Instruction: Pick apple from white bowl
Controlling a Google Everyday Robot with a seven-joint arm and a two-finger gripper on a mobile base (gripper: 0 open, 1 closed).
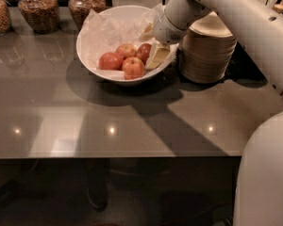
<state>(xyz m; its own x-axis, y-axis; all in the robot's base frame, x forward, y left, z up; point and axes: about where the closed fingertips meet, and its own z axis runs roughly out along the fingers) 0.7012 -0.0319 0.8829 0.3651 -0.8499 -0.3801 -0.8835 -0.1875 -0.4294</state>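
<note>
The white bowl [92, 55] sits toward 12 o'clock on the grey counter [85, 121], lined with crinkled white paper [104, 29]. Four apples lie clustered on its floor. The apple [143, 52], the darkest red one, is at the 3 o'clock end of the cluster and partly hidden. A pinkish-red apple [110, 60] lies at 9 o'clock, a yellow-patched one [126, 50] at 12 o'clock and another [133, 68] at 6 o'clock.

The gripper [154, 55] is down inside the bowl at its 3 o'clock side, right against the dark red apple. It is partly open. The white arm [236, 18] reaches in from 2 o'clock.

A stack of cream paper bowls [205, 55] stands just beside the white bowl at 3 o'clock. Glass jars [37, 11] stand at about 10 o'clock.
</note>
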